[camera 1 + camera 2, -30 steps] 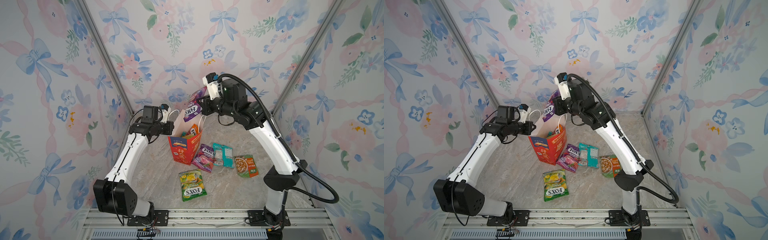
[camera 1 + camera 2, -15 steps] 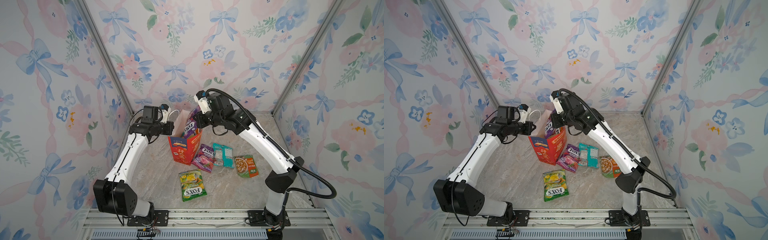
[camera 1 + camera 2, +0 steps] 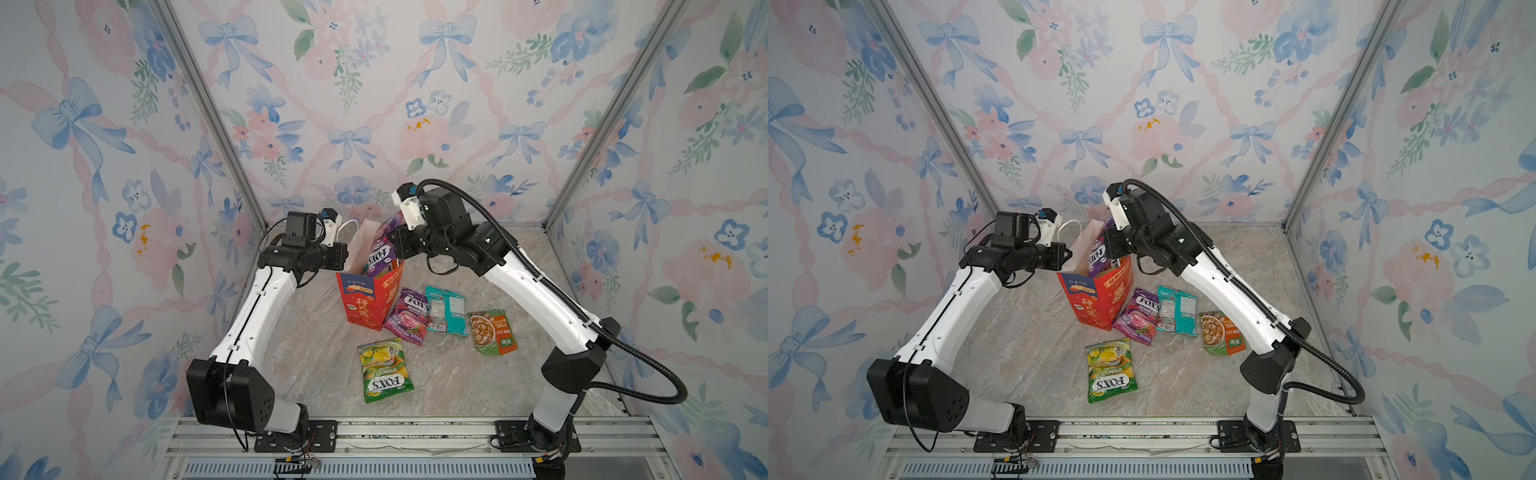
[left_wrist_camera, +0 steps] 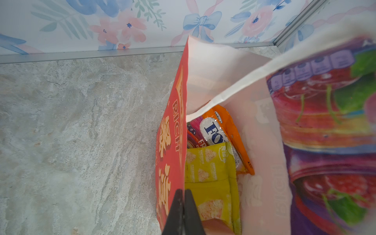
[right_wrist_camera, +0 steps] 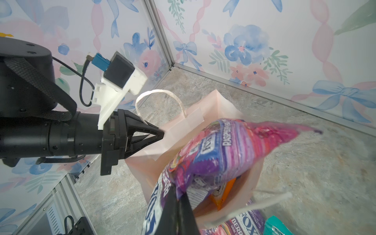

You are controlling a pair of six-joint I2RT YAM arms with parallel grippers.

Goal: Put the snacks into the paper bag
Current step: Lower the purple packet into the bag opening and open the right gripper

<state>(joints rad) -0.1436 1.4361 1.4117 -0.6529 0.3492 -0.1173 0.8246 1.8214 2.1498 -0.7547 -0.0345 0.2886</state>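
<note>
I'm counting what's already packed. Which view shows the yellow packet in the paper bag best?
The left wrist view: it looks straight into the paper bag onto the yellow packet. In both top views and the right wrist view, the purple packet in the bag's mouth mostly hides it.

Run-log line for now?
left end effector: shut on red-orange paper bag | right end effector: shut on glossy purple packet, partly in bag | table: four packets
</note>
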